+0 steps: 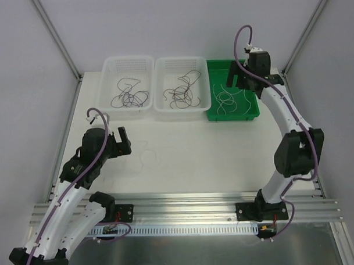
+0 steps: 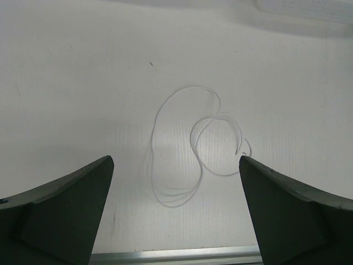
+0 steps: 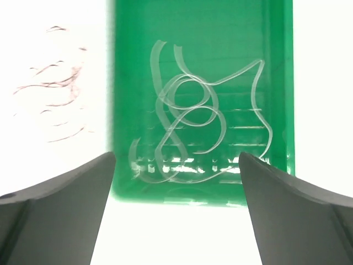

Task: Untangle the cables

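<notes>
A thin white cable (image 1: 147, 157) lies in loose loops on the white table; in the left wrist view the cable (image 2: 154, 132) lies just ahead of the fingers. My left gripper (image 1: 124, 142) is open and empty just left of it, and also shows in its own view (image 2: 175, 160). My right gripper (image 1: 234, 79) is open and empty above the green tray (image 1: 231, 115), and also shows in its own view (image 3: 176, 155). White cables (image 1: 225, 99) lie curled in that tray and show in the right wrist view (image 3: 187, 110).
Two white baskets stand at the back. The left basket (image 1: 126, 61) holds dark cables (image 1: 129, 98). The middle basket (image 1: 180, 60) holds dark and brownish cables (image 1: 181, 93), faintly seen in the right wrist view (image 3: 55, 94). An aluminium rail (image 1: 185, 202) runs along the near edge.
</notes>
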You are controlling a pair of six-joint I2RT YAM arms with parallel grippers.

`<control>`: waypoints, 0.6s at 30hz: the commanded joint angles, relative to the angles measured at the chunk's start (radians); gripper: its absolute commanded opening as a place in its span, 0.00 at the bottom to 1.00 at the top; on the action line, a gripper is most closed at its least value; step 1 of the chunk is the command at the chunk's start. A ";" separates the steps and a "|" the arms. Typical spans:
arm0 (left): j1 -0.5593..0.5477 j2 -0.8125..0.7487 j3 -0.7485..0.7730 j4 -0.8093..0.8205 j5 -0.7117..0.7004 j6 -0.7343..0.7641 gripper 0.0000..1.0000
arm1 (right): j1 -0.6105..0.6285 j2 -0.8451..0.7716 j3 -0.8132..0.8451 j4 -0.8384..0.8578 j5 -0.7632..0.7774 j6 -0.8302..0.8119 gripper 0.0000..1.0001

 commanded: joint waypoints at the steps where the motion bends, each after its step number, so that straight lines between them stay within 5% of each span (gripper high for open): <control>1: 0.009 -0.044 -0.013 0.018 -0.070 -0.014 0.99 | 0.062 -0.194 -0.089 -0.053 -0.073 0.004 1.00; 9: 0.018 -0.142 -0.027 0.018 -0.212 -0.046 0.99 | 0.361 -0.407 -0.284 -0.124 -0.051 0.047 1.00; 18: 0.023 -0.149 -0.047 0.016 -0.234 -0.069 0.99 | 0.719 -0.303 -0.317 -0.115 0.055 0.068 1.00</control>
